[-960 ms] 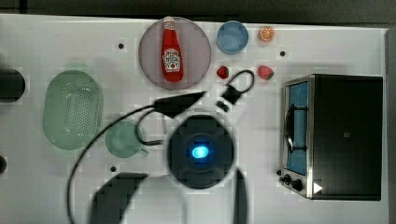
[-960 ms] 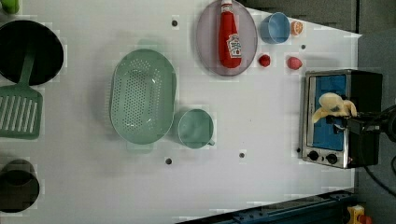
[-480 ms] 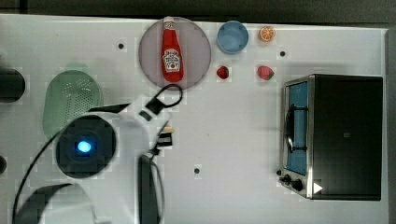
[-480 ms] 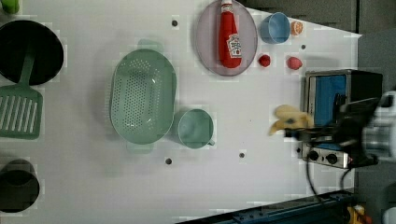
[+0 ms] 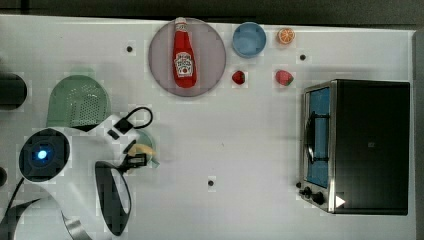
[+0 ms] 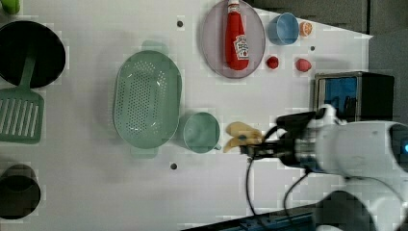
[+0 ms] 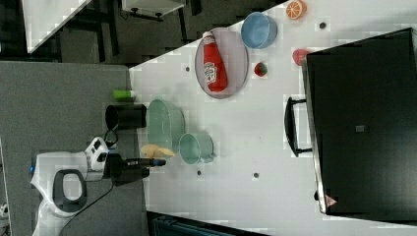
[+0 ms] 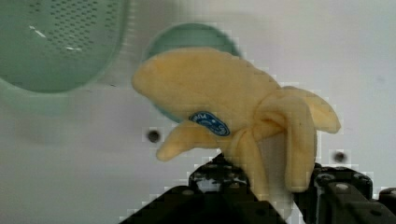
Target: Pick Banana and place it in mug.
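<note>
In the left view, going left to right, a black pan (image 6: 29,50) and a green slotted spatula (image 6: 19,118) sit at the far edge. Next come the oval perforated basket (image 6: 146,98) and, touching its right rim, the mug (image 6: 201,132). Just right of the mug hangs the banana (image 6: 242,134), a soft plush thing with floppy peel flaps, pinched in the gripper (image 6: 254,147), whose jaws are closed narrow on its lower end.

From the wrist view, the banana (image 8: 219,100) hangs in front of the mug (image 8: 187,39) and looks to be above the table, not yet in the cup.

What worries me is the fit. The banana looks about as long as the mug is wide, and its flaps splay out. If it is let go while off-centre, I reckon it will catch the rim and flop onto the table or against the basket. Coming in low could also knock the light cup aside.

Further right in the left view a ketchup bottle (image 6: 236,36) lies on a grey plate (image 6: 211,53), then a blue cup (image 6: 283,28), an orange slice (image 6: 306,29), two strawberries (image 6: 273,62) and a toaster oven (image 6: 353,94). All are well apart from the mug. Only the basket crowds it.
</note>
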